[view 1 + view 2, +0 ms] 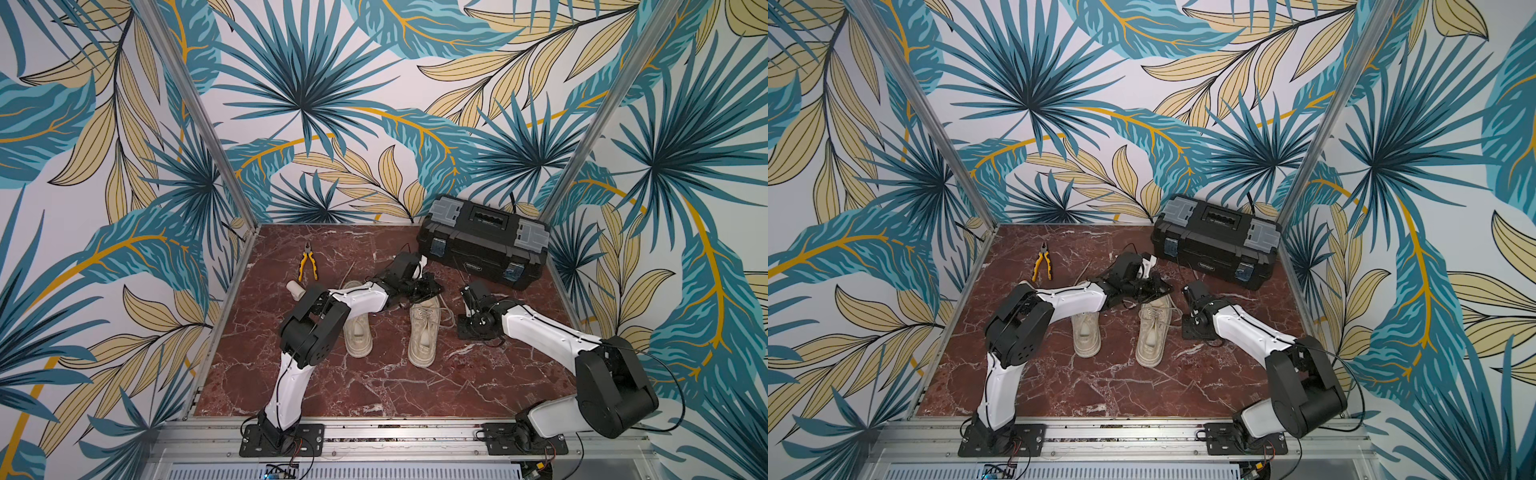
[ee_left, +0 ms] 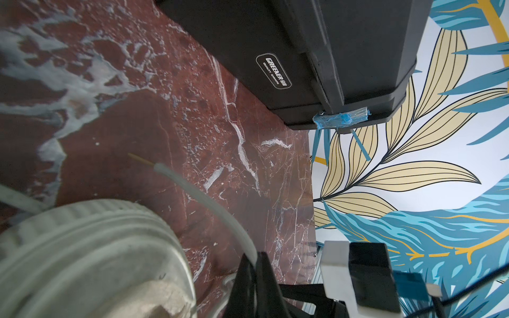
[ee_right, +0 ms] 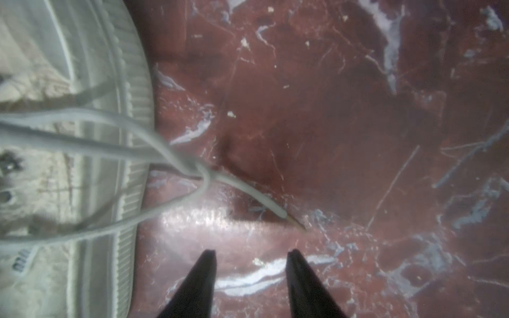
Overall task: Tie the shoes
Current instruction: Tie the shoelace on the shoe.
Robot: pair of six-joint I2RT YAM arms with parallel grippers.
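light: we are seeing soft, even brightness in both top views | glare: a white sheen is sitting on the table [image 3: 192, 217] | blur: the shoe [image 3: 35, 68] is smearing

Beige shoes [image 1: 1152, 332] side by side on marble table [image 1: 1100, 390]; left pincer [image 1: 1160, 288] at one toe; toolbox [image 1: 1217, 241] behind.

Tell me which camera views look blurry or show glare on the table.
Right wrist view: soft overall, the shoe and its lace smeared, a bright glare patch on the marble table ahead of the open right gripper. Left wrist view: the near shoe sole is out of focus, the toolbox label crisp. Both top views: sharp, evenly lit.
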